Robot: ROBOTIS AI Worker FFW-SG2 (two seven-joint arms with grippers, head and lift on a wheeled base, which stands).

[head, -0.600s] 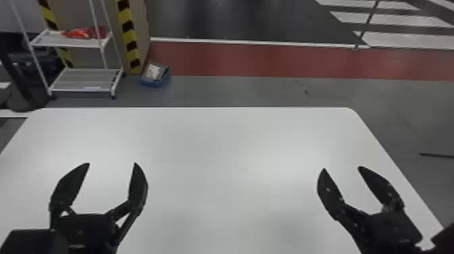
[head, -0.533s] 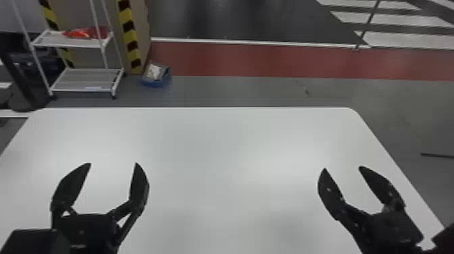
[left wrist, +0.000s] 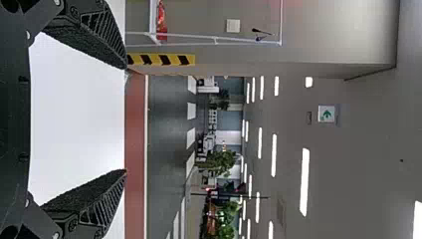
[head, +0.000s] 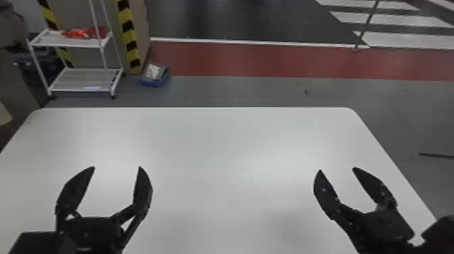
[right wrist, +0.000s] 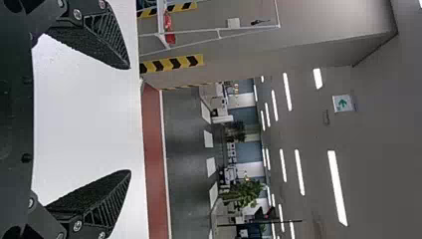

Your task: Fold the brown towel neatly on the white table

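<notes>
Left gripper [head: 116, 166], near left, and right gripper [head: 336, 169], near right: fingers of each spread wide, holding nothing. White table [head: 229, 148]: surface extending between both pairs of fingers and farther off, apparently beneath them, clearance hard to judge.

The white table [head: 229, 152] is flat, its far corners rounded.
</notes>
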